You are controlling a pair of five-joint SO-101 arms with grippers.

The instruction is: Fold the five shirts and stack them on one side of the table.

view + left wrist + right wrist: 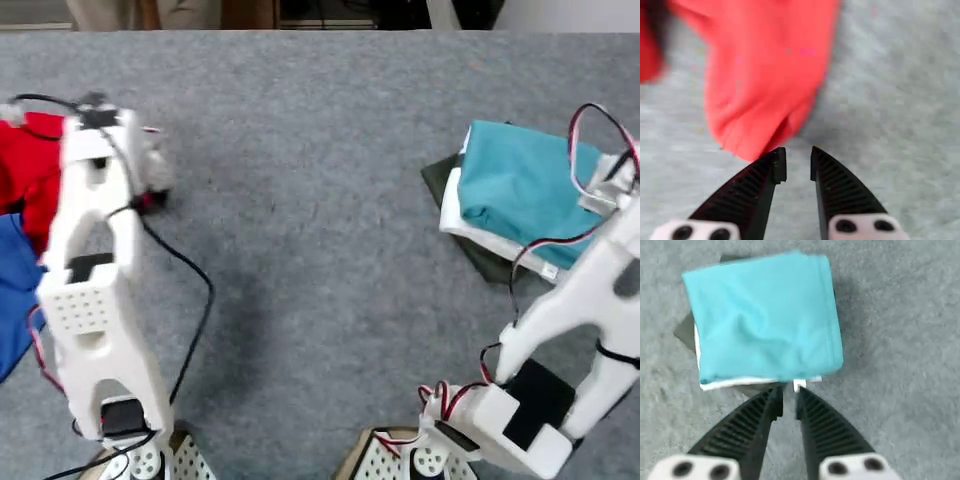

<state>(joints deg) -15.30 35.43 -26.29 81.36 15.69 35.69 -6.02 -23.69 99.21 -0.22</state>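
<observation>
Left gripper (797, 164): black ribbed fingers (760, 185), tips a little apart with nothing between them, just beside the rounded edge of the red shirt.
Red shirt (765, 65): soft red cloth, crumpled and unfolded, at the far left of the table.
Blue shirt (12, 290): limp blue cloth, loose at the left edge, nearer than the red one and touching it.
Left arm (95, 270): white plastic, stretched from the near edge out over both loose shirts.
Right gripper (788, 401): fingers almost together with a thin gap, gripping nothing, tips at the stack's edge by a small white tag (799, 386).
Teal shirt (762, 315): smooth folded rectangle on top of the stack at the right.
White shirt (730, 384): folded, a thin rim under the teal.
Dark shirt (685, 330): bottom layer, corners poking out.
Right arm (570, 300): white, bent, leaning from the near right.
Table (320, 200): grey, fuzzy, felt-like.
</observation>
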